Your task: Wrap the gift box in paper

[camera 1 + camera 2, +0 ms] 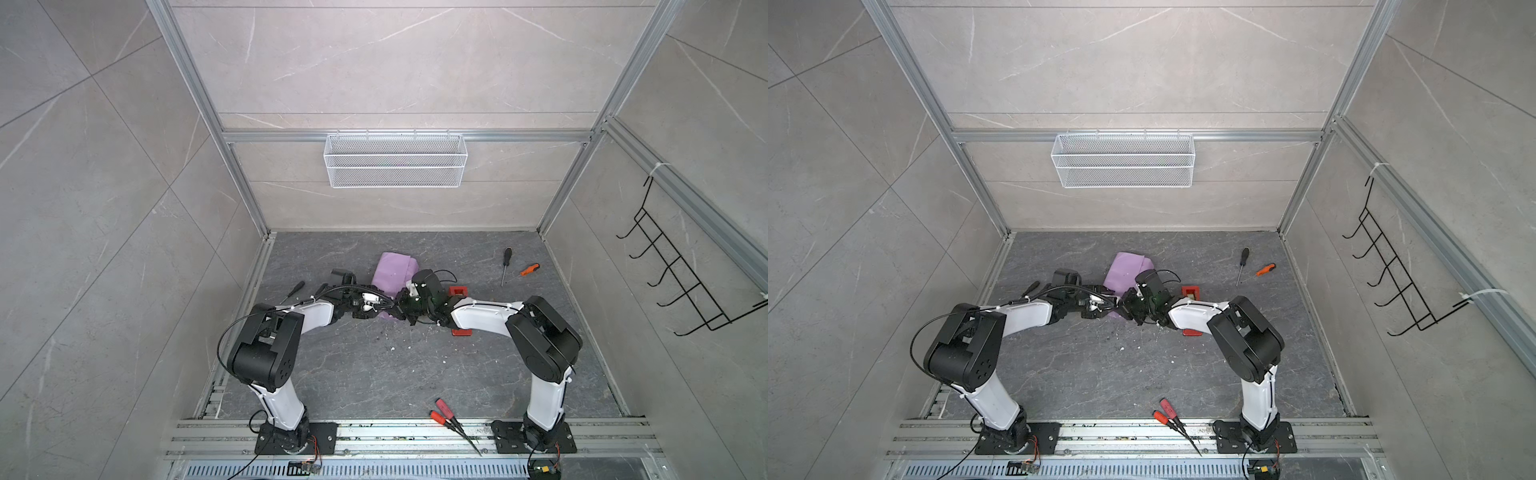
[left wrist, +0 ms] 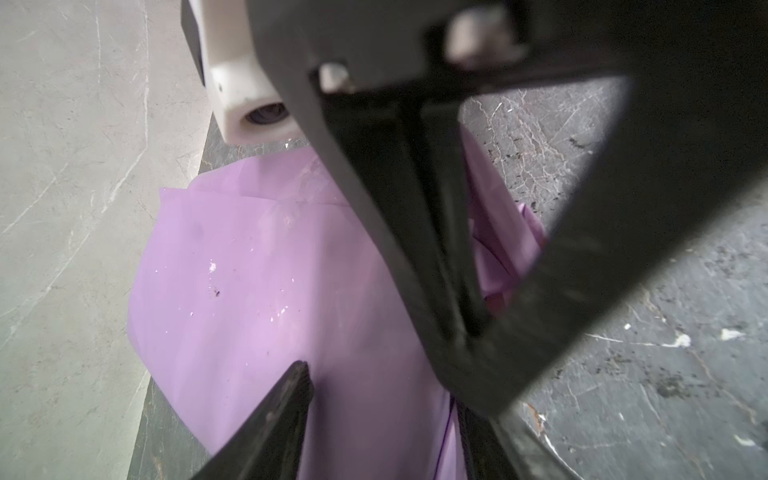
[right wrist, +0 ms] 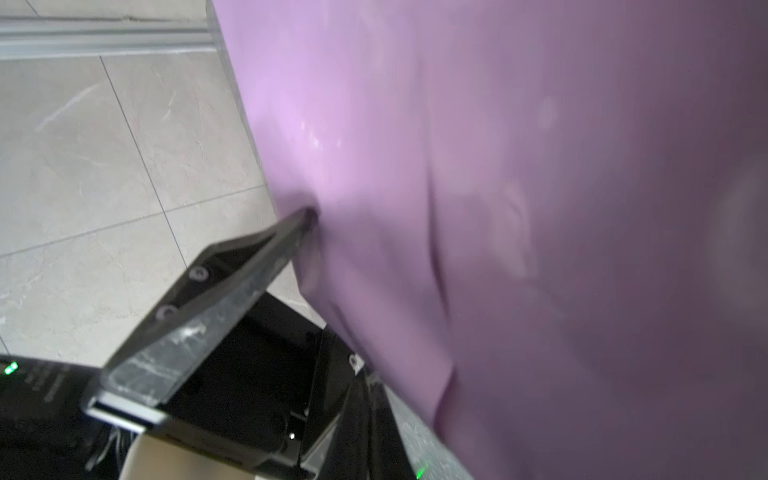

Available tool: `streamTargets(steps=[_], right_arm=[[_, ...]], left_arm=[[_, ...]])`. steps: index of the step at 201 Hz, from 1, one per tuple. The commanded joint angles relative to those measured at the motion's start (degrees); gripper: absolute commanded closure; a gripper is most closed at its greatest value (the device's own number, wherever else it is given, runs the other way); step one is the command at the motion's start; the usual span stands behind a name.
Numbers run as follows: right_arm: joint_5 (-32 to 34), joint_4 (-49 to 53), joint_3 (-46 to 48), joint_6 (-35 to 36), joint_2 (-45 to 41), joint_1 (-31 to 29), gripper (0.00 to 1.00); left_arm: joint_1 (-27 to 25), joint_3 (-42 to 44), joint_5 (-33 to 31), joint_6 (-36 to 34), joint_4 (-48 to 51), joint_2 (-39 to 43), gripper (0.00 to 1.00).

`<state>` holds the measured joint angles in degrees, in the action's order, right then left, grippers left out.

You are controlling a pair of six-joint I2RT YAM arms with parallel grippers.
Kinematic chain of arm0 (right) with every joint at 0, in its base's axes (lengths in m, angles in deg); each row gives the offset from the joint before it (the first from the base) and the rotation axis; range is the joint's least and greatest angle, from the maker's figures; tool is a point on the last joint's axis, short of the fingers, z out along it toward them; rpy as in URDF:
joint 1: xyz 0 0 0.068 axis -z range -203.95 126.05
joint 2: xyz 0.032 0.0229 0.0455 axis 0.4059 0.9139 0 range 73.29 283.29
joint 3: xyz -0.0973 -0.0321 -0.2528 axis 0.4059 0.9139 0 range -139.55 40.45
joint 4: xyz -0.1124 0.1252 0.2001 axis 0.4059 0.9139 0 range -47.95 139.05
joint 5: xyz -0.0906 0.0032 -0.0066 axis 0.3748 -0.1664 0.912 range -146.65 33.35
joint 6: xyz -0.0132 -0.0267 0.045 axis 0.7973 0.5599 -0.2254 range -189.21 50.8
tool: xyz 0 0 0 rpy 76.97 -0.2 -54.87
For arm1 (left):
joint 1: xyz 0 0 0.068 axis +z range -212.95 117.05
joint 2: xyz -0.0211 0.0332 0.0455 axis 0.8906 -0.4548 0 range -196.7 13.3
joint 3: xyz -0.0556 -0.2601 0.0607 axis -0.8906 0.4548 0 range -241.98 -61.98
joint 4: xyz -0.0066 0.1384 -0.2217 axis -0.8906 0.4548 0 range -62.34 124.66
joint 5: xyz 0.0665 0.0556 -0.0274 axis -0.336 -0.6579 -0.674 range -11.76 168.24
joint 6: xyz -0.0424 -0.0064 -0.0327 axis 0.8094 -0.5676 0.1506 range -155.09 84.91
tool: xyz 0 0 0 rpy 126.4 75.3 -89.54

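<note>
Right end effector [image 3: 316, 216] pinched shut on the paper [image 2: 232, 270]; left end effector [image 2: 386, 399] astride it, jaws apart, grip unclear. Likely thin, light, slick, crease-prone: pinch edges, never mid-sheet.

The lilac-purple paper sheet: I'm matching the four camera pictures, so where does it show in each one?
Top view: the lilac-purple paper sheet lies at the centre, slightly below the middle.
Top view: just left of centre, slightly below the middle.
Left wrist: a broad sheet across the middle.
Right wrist: fills most of the picture, close and blurred.
Shared landmark: the pale grey tiled wall.
</note>
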<state>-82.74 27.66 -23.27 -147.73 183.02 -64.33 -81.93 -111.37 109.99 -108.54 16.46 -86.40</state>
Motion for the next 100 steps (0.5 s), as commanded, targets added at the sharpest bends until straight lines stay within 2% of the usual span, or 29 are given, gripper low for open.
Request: streamTargets(steps=[1, 33, 100], right_arm=[[-2.3, -0.67, 0.51, -0.3, 0.32, -1.84, 0.89], [-2.05, 0.5, 1.46, 0.69, -0.91, -2.15, 0.81], [-1.42, -0.98, 6.59, -0.83, -3.53, -2.13, 0.71]], left_arm=[[0.34, 1.31, -5.58, 2.26, 8.3, -3.77, 0.42], [0.32, 1.24, -5.68, 2.17, 8.2, -3.92, 0.42], [0.28, 0.85, -5.72, 2.09, 8.52, -4.15, 0.42]])
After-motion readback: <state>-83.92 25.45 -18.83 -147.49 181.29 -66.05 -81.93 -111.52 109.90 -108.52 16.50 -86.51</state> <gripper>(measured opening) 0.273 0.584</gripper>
